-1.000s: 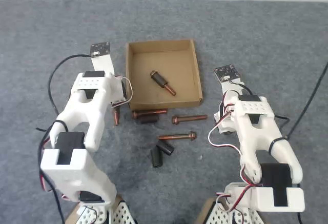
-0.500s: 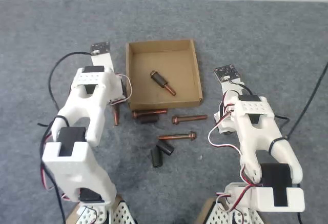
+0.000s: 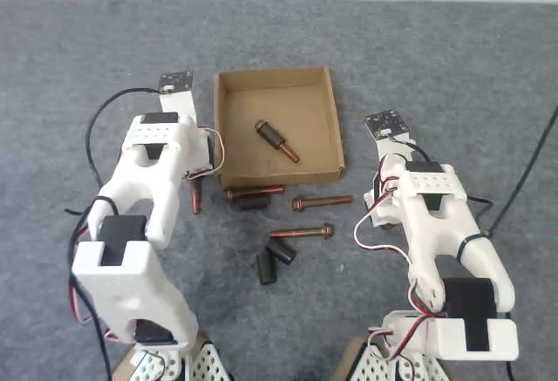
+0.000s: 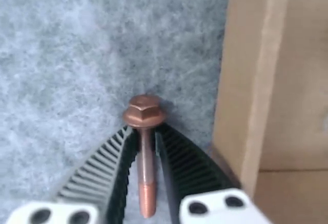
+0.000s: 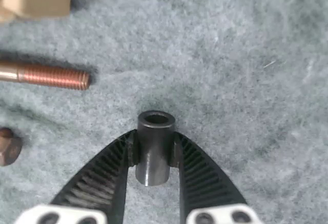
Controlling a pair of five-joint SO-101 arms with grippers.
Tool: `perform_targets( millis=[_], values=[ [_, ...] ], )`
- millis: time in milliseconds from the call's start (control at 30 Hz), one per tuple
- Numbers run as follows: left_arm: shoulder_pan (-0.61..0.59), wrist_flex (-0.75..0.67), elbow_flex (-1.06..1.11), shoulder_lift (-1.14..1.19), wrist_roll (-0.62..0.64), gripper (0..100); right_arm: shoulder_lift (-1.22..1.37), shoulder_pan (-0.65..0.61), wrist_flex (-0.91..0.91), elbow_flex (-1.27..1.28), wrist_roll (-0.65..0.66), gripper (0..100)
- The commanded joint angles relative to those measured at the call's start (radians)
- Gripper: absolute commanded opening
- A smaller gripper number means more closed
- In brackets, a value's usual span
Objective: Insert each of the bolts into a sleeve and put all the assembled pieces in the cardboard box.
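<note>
Left wrist view showed your left gripper clamped on a bolt just beside the cardboard box. Your right gripper pinched a sleeve, bore exposed, presumably ready for joining them

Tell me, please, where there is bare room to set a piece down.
Free: the carpet beyond the cardboard box's far wall, and the box floor around its one assembled piece. Crowded: the strip of carpet along the box's near wall, toward the robot, where loose bolts and sleeves lie close together.
</note>
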Motion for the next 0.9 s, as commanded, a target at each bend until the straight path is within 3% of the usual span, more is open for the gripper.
perform_targets(
  millis=[0,167,500,867],
  values=[
    [-0.025,0.0,-0.045,-0.02,-0.015,1,-0.013,-0.004,-0.015,-0.043,0.023,0.6],
    [-0.049,-0.002,-0.05,-0.044,-0.023,1,-0.019,-0.001,-0.038,-0.046,0.018,0.6],
    [-0.052,-0.149,0.088,-0.143,-0.023,1,-0.074,0.102,-0.277,-0.052,0.015,0.6],
    [-0.058,-0.15,0.091,-0.144,-0.023,1,-0.107,0.096,-0.576,-0.035,0.018,0.6]
  ],
)
